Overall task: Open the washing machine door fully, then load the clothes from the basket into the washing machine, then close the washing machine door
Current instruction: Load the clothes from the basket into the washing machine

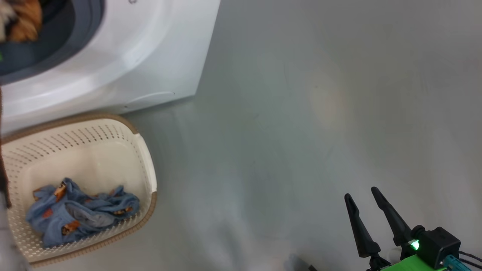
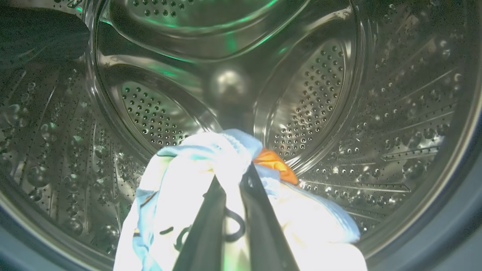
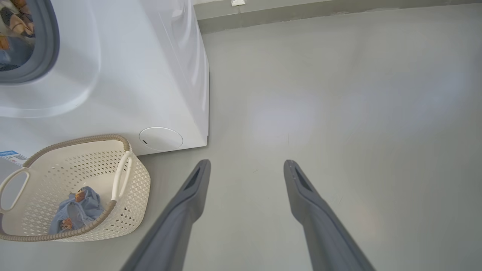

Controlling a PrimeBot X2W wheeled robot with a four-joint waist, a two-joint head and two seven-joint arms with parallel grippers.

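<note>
In the left wrist view my left gripper (image 2: 233, 177) is deep inside the washing machine's steel drum (image 2: 320, 94). It is shut on a cream, light blue and orange garment (image 2: 180, 177) that hangs over its fingers. Orange and cream fabric (image 1: 22, 19) shows in the mouth of the white washing machine (image 1: 150, 45). The cream basket (image 1: 145, 158) stands on the floor in front of the machine, with a blue garment with orange patches (image 1: 79, 212) lying in it. My right gripper (image 1: 360, 192) is open and holds nothing, high above bare floor well right of the basket. The washing machine door is out of view.
Grey floor (image 3: 339, 94) stretches to the right of the machine (image 3: 150, 75) up to a wall skirting at the back. My open right gripper (image 3: 246, 165) points at this floor, right of the basket (image 3: 135, 180). A blue label (image 3: 11, 157) sits low on the machine front.
</note>
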